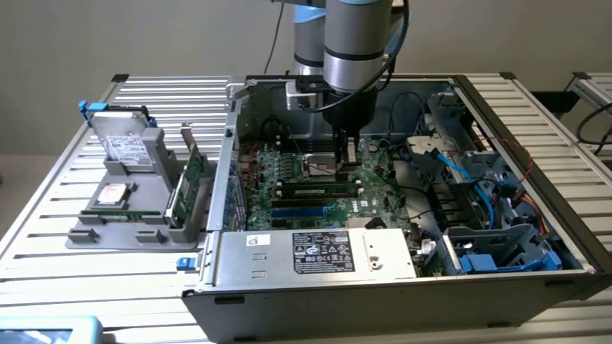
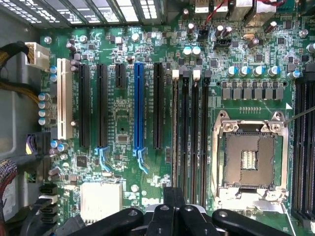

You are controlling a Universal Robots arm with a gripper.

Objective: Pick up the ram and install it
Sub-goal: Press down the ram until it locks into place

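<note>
The ram (image 1: 316,190) is a thin green stick standing in a memory slot on the motherboard inside the open computer case (image 1: 383,301). In the wrist view I see the ram (image 2: 175,137) edge-on, in the memory slot nearest the expansion slots, between white end clips. My gripper (image 1: 348,159) hangs straight down over the end of that slot toward the exterior view's right, beside the CPU socket (image 2: 248,157). The gripper (image 2: 173,196) is shut, its dark fingers together with nothing between them. Whether the fingers touch the ram, I cannot tell.
A grey fixture (image 1: 115,229) outside the case, at the exterior view's left, holds a silver hard drive (image 1: 125,143) and a green expansion card (image 1: 194,168). The power supply box (image 1: 306,254) spans the case's near side. Blue and black cables (image 1: 459,172) crowd the drive bays at the right.
</note>
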